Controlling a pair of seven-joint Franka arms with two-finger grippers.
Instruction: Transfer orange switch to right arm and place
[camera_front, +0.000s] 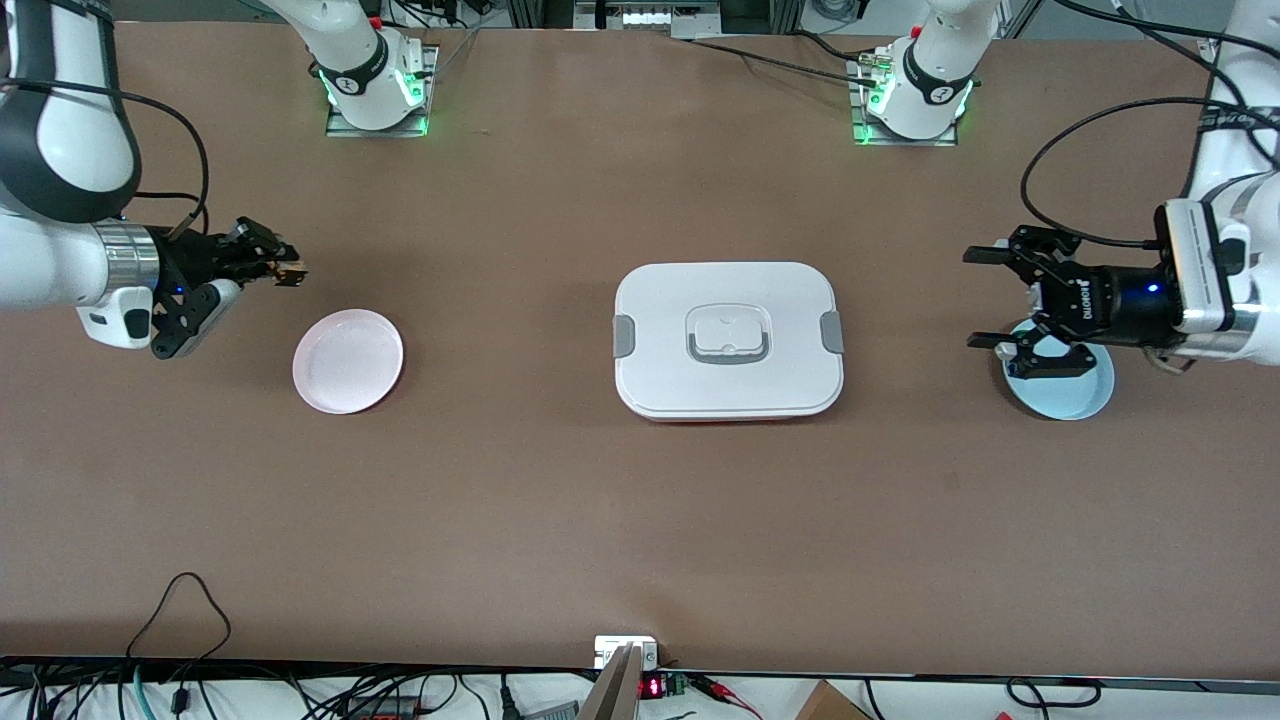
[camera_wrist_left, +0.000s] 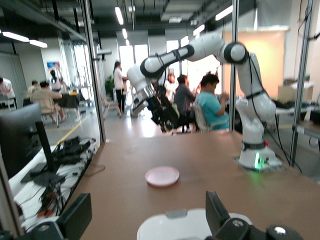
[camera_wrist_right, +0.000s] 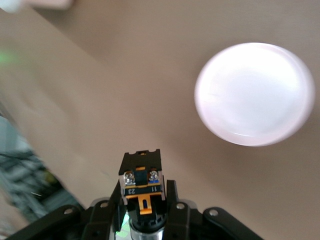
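The orange switch (camera_front: 293, 274), a small black block with an orange middle, sits clamped between the fingers of my right gripper (camera_front: 284, 270), which is shut on it. It hangs over bare table beside the pink plate (camera_front: 348, 361), toward the right arm's end. In the right wrist view the orange switch (camera_wrist_right: 142, 180) stands up between the fingers of the right gripper (camera_wrist_right: 143, 200), with the pink plate (camera_wrist_right: 254, 93) off to one side. My left gripper (camera_front: 972, 300) is open and holds nothing, hovering over a blue plate (camera_front: 1085, 395) at the left arm's end.
A white lidded box (camera_front: 728, 340) with grey latches lies in the middle of the table, between the two plates. In the left wrist view the box (camera_wrist_left: 180, 227) shows close below the open gripper and the pink plate (camera_wrist_left: 162, 176) farther off. Cables run along the table's near edge.
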